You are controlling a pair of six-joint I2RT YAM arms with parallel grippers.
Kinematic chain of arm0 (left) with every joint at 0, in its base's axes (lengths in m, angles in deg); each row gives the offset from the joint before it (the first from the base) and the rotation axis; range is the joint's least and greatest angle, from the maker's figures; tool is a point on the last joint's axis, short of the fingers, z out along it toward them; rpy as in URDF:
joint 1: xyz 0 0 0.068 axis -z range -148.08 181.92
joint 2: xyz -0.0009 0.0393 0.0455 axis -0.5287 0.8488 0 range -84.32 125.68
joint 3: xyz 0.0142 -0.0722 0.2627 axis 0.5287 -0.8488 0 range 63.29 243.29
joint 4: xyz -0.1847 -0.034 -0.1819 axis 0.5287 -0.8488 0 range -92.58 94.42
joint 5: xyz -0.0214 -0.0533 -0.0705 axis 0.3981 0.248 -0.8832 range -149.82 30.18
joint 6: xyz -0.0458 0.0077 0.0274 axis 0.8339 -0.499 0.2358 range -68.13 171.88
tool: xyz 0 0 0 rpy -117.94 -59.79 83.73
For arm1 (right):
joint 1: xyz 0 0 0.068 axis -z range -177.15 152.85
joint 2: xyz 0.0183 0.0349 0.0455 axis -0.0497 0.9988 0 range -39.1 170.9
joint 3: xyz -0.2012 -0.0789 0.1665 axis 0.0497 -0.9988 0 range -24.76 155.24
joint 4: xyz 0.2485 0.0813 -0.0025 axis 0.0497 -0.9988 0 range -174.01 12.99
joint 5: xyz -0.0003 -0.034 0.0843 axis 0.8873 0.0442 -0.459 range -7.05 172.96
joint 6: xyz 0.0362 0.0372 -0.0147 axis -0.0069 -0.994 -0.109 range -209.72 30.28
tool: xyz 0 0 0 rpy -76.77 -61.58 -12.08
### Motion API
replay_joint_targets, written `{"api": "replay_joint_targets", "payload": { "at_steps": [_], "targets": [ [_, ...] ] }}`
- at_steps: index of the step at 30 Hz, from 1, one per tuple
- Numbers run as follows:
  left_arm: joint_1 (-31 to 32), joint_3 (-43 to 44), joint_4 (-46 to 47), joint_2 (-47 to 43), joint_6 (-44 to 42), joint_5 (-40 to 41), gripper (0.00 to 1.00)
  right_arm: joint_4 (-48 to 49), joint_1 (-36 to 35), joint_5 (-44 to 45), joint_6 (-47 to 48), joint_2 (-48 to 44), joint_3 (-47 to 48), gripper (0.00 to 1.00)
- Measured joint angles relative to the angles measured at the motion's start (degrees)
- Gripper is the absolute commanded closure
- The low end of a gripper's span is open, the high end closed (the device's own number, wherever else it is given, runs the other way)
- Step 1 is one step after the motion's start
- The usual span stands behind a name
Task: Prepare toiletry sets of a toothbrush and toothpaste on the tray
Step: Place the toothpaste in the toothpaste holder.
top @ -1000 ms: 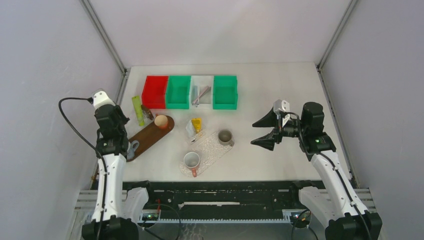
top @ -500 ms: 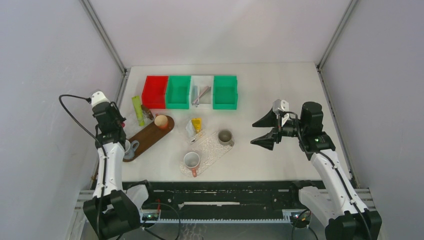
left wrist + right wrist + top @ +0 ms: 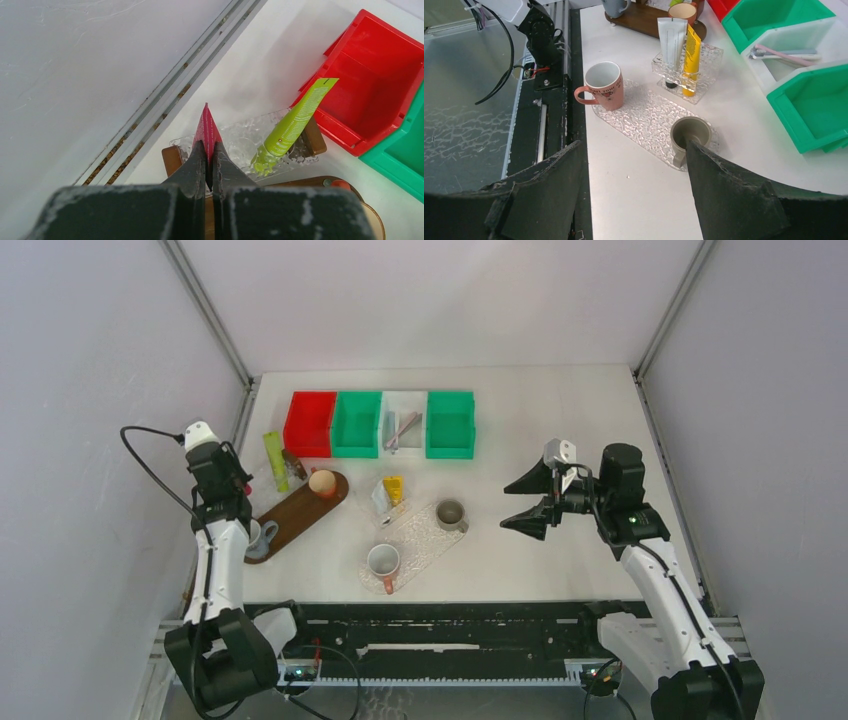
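My left gripper (image 3: 209, 150) is pressed tight on the red toothpaste tube (image 3: 206, 122), which hangs crimped end forward over the clear dimpled holder (image 3: 235, 145) where the green tube (image 3: 292, 125) already lies. I'd lower it straight down and let go only once it settles beside the green one (not across it). My right gripper (image 3: 631, 150) hovers spread wide and empty near the clear tray (image 3: 644, 120). Since a second ago the left wrist has moved lower; the right hasn't moved.
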Motion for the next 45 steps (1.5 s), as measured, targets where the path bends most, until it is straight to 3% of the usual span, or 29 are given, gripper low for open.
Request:
{"api": "replay_joint_targets", "payload": {
  "at_steps": [17,26,28,35,45],
  "targets": [
    [0.0,-1.1,-3.3,-2.1,-0.2,0.0,1.00,-0.1,-0.5,0.2,0.2,0.0,0.0,0.18],
    [-0.1,-0.8,-2.3,5.7,-1.4,-1.1,0.99,-0.3,-0.5,0.3,0.3,0.0,0.0,0.18],
    [-0.1,-0.4,-1.3,7.6,-1.9,-1.5,0.94,-0.3,-0.5,0.4,0.4,0.0,0.0,0.18],
    [-0.3,3.0,-1.2,12.4,-3.2,-3.0,0.60,-0.4,-0.5,0.4,0.5,0.0,0.0,0.18],
    [-0.4,3.0,-2.6,8.7,-3.2,-3.9,0.36,-0.4,-0.6,0.4,0.9,0.0,0.0,0.18]
  ]
}}
